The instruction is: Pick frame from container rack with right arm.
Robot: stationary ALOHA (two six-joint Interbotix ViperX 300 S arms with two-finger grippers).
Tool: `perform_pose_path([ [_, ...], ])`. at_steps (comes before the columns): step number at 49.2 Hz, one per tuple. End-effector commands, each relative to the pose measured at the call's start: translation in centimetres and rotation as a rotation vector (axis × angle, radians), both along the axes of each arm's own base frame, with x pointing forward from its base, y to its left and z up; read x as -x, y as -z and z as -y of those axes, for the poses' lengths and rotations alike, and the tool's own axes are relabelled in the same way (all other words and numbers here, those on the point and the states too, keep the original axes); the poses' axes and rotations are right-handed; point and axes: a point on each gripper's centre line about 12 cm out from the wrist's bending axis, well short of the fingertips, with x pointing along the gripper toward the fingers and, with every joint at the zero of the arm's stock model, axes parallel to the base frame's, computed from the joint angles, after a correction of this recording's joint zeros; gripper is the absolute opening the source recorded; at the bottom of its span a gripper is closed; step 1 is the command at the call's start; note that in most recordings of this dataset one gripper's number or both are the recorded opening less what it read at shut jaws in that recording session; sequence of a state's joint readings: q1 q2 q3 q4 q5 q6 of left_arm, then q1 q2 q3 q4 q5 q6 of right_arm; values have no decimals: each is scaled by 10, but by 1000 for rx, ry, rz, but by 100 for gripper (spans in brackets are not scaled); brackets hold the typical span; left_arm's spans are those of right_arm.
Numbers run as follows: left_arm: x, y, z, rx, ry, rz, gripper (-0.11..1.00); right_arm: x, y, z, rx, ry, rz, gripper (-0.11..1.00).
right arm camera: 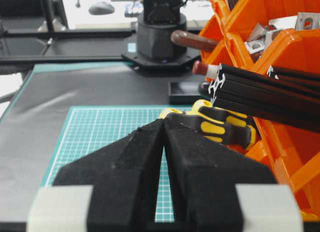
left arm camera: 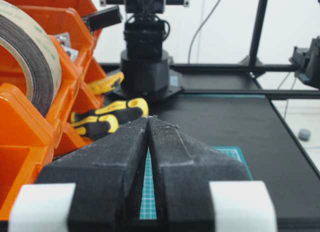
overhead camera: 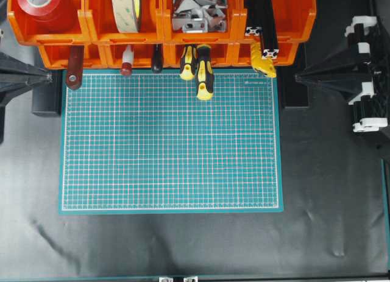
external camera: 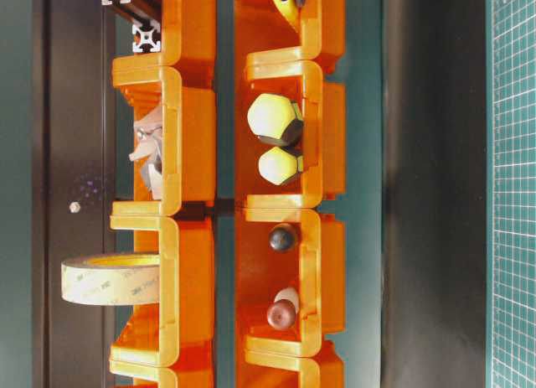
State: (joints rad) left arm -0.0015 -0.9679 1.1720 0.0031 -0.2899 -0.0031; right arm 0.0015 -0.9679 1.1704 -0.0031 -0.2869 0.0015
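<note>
Two black grooved bars, the frame, lie in the rightmost upper bin of the orange container rack. Their square slotted ends stick out over the bin's front. In the right wrist view the frame shows to the right, above the screwdriver handles. My right gripper rests right of the mat, pointing left, shut and empty, its tips meeting. It stays clear of the rack. My left gripper sits left of the mat, shut and empty, with its tips together.
A green cutting mat covers the table's middle. Yellow-and-black screwdrivers hang out of the lower bins over the mat's far edge. Other bins hold red tape, a tan tape roll and metal brackets.
</note>
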Motion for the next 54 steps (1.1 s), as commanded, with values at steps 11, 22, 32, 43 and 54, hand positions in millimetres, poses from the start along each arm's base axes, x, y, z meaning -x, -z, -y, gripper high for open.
perform_pose_path([
  [11,-5,-12,1,-6,7,-34,0,0,-7,-5,-139,-5,-49,0],
  [22,-4,-17,1,-5,6,-63,0,0,-42,-13,-197,-20,-235,0],
  [32,-4,-17,1,-3,7,-72,0,-4,-88,-18,-143,-18,-463,0],
  [43,-6,-15,2,7,12,-81,0,-30,-115,-26,47,18,-734,0],
  [54,-6,-15,2,16,13,-82,0,-54,-123,-45,372,125,-901,0],
])
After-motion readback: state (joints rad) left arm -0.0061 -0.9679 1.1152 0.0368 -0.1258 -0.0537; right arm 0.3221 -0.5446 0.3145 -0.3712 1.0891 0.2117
